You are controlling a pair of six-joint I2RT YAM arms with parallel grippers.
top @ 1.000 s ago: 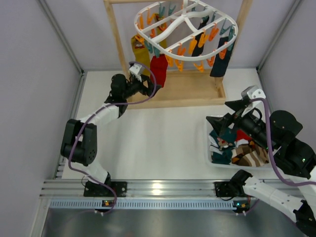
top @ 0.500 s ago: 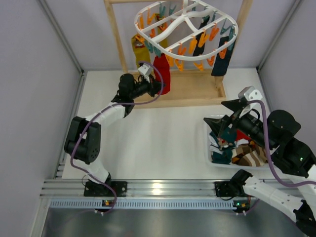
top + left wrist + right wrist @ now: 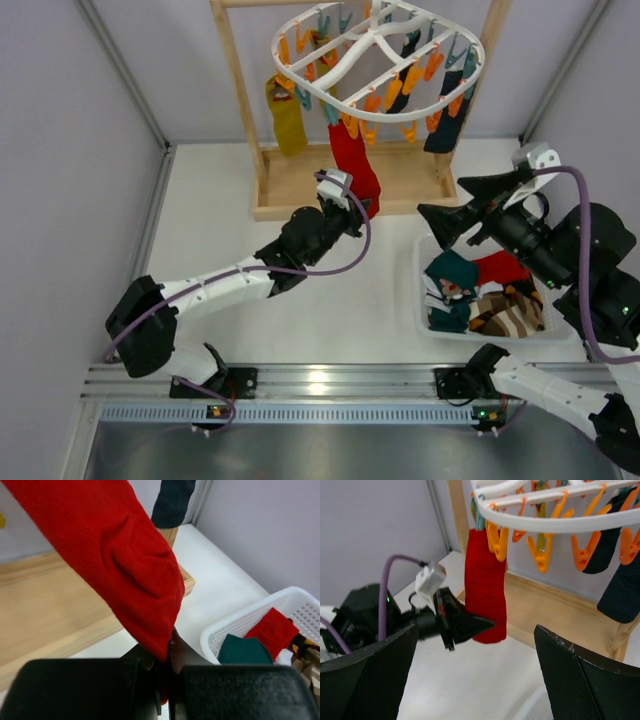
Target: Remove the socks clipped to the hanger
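Note:
A red sock (image 3: 354, 163) hangs from a peg of the white lattice hanger (image 3: 372, 38), drawn slantwise toward the near side. My left gripper (image 3: 358, 212) is shut on the sock's lower tip; in the left wrist view the red sock (image 3: 125, 555) runs down into the closed jaws of the left gripper (image 3: 167, 652). The right wrist view shows the red sock (image 3: 485, 592) clipped under the hanger (image 3: 545, 526). A mustard sock (image 3: 287, 118) and dark socks (image 3: 444, 118) also hang there. My right gripper (image 3: 466, 206) is open above the basket, holding nothing.
A white basket (image 3: 421, 312) at the right holds teal, red and striped socks; its rim (image 3: 235, 627) lies just beyond the left jaws. The light wooden stand (image 3: 300, 205) carries the hanger, its base board on the table. Grey walls close in both sides.
My left gripper shut on the red sock's lower end, then swung right and nearer, pulling the sock taut. The hanger shifted slightly. My right gripper rose a little and stayed open.

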